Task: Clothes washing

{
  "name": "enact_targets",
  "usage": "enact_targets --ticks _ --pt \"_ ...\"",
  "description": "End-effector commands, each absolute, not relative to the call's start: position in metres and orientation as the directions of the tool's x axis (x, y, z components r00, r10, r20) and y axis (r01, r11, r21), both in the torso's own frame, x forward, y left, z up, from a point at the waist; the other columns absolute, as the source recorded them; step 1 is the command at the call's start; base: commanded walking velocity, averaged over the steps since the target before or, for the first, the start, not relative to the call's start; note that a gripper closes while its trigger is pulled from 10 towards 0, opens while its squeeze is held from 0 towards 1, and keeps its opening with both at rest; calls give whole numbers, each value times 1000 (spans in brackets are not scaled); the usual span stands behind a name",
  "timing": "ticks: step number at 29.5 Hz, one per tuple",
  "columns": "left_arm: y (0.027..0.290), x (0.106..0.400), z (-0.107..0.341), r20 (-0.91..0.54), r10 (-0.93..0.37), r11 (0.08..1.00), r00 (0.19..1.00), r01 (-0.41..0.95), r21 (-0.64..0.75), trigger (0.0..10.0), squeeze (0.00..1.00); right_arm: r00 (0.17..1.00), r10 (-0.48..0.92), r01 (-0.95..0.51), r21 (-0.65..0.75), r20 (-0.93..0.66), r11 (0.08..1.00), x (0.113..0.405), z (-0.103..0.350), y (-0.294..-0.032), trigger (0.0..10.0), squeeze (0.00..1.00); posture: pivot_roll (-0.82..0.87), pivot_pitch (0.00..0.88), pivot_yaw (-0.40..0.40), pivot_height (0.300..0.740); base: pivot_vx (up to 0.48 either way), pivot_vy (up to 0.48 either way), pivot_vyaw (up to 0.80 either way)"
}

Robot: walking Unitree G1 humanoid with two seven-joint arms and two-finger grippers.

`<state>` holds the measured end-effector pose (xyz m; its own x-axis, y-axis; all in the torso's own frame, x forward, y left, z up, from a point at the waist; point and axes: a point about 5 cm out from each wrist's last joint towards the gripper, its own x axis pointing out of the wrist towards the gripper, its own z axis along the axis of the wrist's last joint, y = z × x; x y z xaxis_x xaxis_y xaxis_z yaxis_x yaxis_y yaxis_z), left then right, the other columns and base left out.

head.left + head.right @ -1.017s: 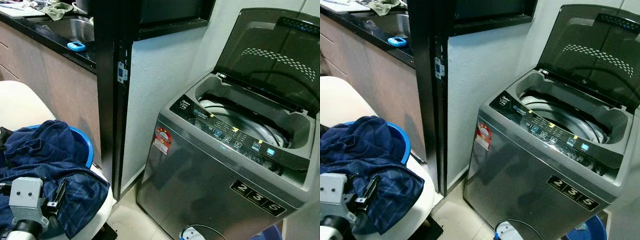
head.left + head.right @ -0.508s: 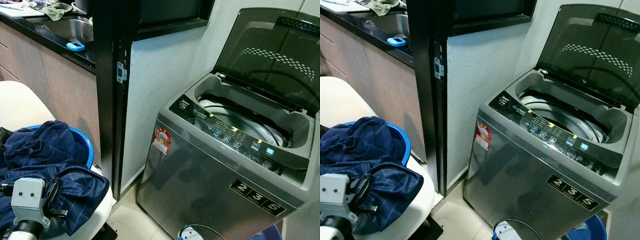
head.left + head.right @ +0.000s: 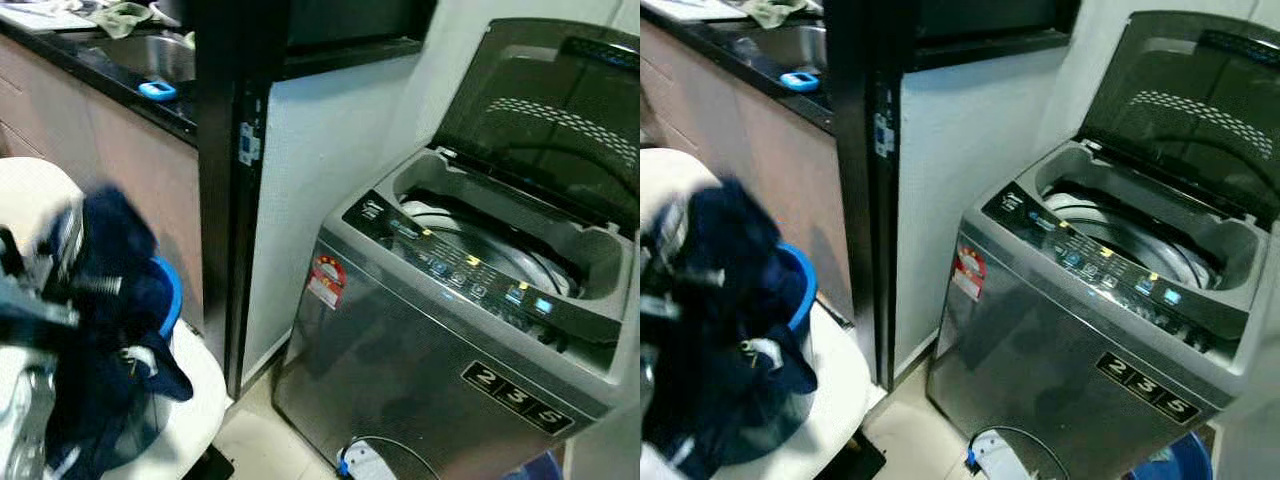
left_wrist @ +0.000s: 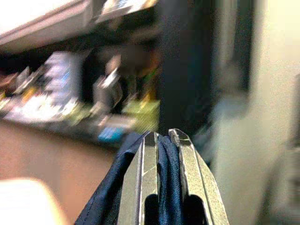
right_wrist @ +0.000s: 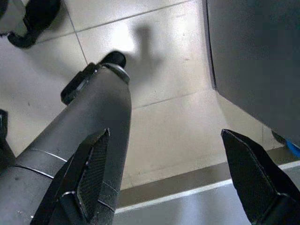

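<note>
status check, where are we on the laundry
Left gripper shut on navy garment, raised above blue basin. Right gripper open, idle over the floor. Washing machine lid up, nothing blocking the drum.

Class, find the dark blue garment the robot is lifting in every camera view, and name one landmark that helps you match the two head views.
Left eye view: dark blue garment hangs blurred at the left, above the blue basin.
Right eye view: same spot, far left.
Left wrist view: blue cloth pinched between the left gripper fingers.
Right wrist view: no garment; right gripper open over the floor.
Shared landmark: washing machine, lid up.
</note>
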<state>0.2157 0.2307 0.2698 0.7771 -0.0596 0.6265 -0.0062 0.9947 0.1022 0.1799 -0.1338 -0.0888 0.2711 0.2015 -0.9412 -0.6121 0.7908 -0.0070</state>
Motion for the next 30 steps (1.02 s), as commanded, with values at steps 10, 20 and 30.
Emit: enact_targets --ticks 10,20,30 --pt "184 222 369 815 -275 955 510 242 171 0 0 273 181 -592 -17 -945 805 180 -89 -148 10000 0 311 0 -165 740 0 0 0" --pt "174 224 383 841 -282 919 462 381 98 0 0 285 179 -579 -20 -942 815 182 -88 -149 10000 0 303 0 -142 740 0 0 0" --pt "205 189 441 944 -240 834 227 546 81 0 0 290 182 -565 -14 -940 825 183 -88 -146 10000 0 307 0 -140 740 0 0 0"
